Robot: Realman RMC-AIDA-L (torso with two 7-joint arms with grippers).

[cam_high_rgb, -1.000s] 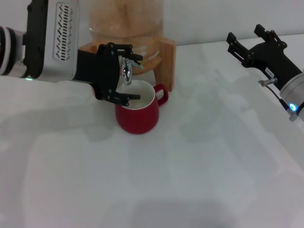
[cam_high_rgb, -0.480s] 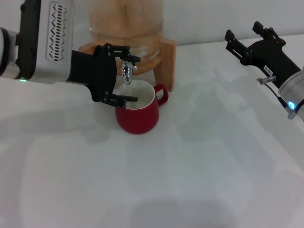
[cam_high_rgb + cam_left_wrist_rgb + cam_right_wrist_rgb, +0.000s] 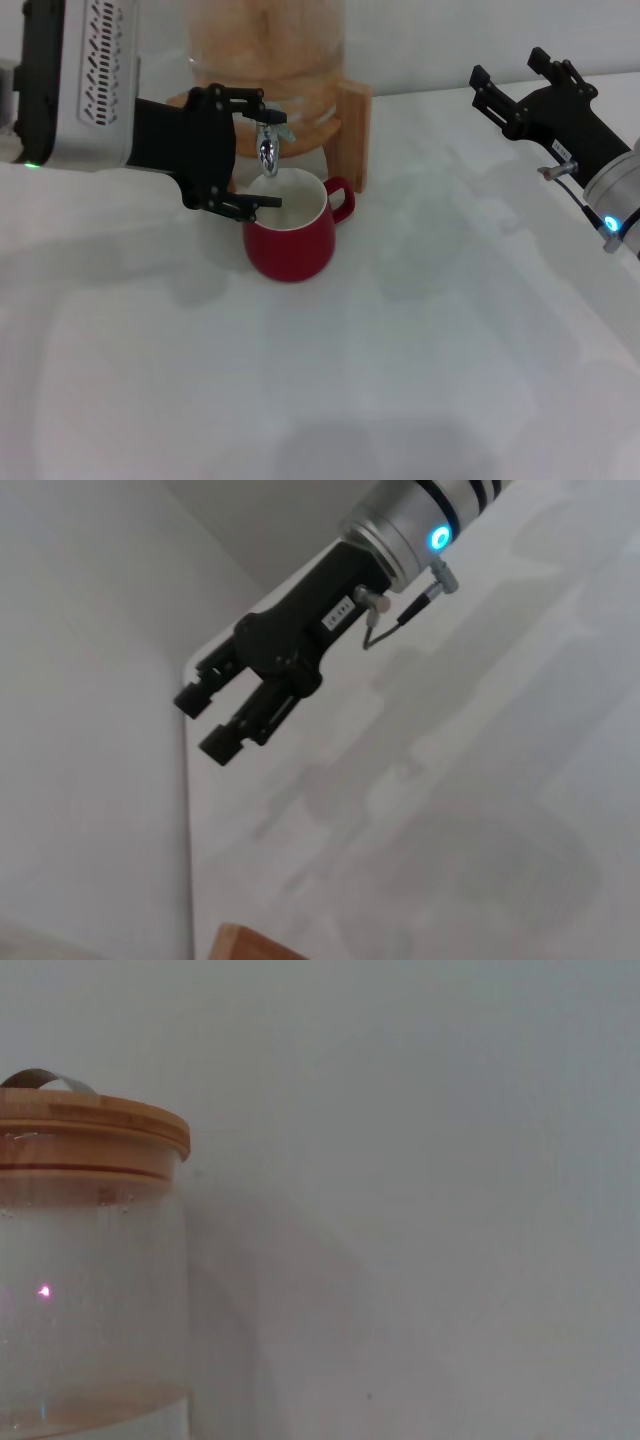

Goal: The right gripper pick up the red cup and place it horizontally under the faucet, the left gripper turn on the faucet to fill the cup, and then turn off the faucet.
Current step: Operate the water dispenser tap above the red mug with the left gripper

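red ceramic is standing out at the centre of the head view: the red cup is sitting upright on the white worktop, its white inside directly below the spout of the faucet. the small chrome faucet is sticking out from a glass dispenser that is resting on a wooden stand at the back of the worktop.

the left claw is reaching in from the robot's left, its black fingers spread wide, one set lying near the faucet's lever and the other just over the near rim of the cup. whether any finger is touching the lever is too fine to tell. no stream of water is showing, and the water level inside the cup is hidden.

the right claw is hanging well apart on the robot's right, above bare worktop, its two fingers parted and holding nothing; the left wrist view is showing it the same way. the right wrist view is showing only the dispenser's wooden lid and glass wall.

judging by this, the placing of the cup is looking done. the faucet work is looking to be in hand, but whether filling is over or the tap is closed is unclear.
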